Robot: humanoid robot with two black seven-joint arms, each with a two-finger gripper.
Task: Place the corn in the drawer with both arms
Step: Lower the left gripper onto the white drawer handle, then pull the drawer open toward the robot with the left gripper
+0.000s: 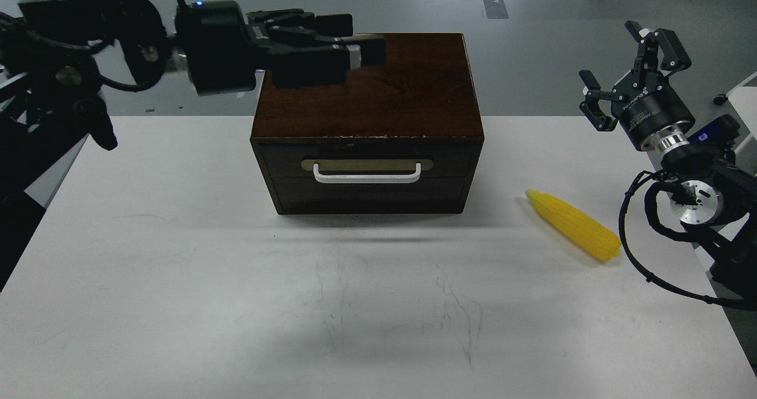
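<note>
Right of the closed drawer [366,177] lies tapered yellow corn [575,224]; left gripper [349,47] wide open, right gripper [627,74] spread.

Both arms are mostly black. The left arm [71,62] carries a thick cylindrical wrist housing with a small blue indicator light on top, loose black cables looped behind it, and a red wire near the upper edge. Its gripper [331,47] consists of blocky black fingers with a grey pad face. The right arm [704,192] shows polished silver wrist rings — one with small screws — a looped black cable, and white lettering on the cylindrical gripper body. The right gripper [630,71] has slim, jointed black fingers.
</note>
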